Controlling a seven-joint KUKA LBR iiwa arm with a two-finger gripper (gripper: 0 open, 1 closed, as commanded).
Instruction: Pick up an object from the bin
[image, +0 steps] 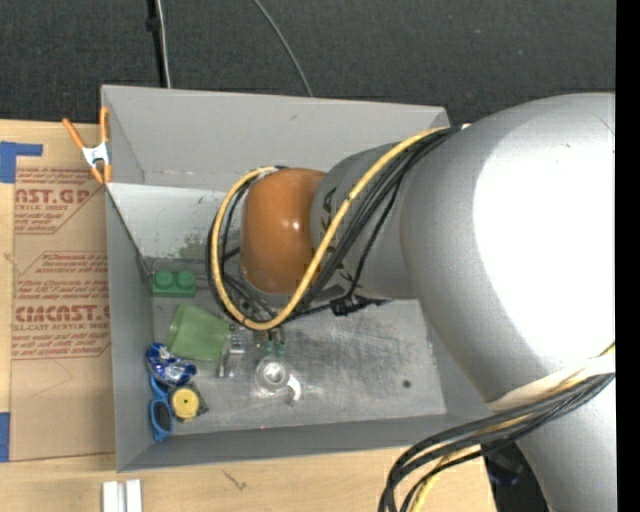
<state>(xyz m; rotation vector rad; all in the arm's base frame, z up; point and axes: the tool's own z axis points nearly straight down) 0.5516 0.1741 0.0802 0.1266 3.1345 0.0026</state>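
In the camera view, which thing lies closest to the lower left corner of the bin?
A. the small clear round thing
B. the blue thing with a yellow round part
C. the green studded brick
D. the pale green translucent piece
B: the blue thing with a yellow round part lies in that corner of the bin. The green studded brick and the pale green translucent piece sit higher up, and the small clear round thing lies nearer the middle.
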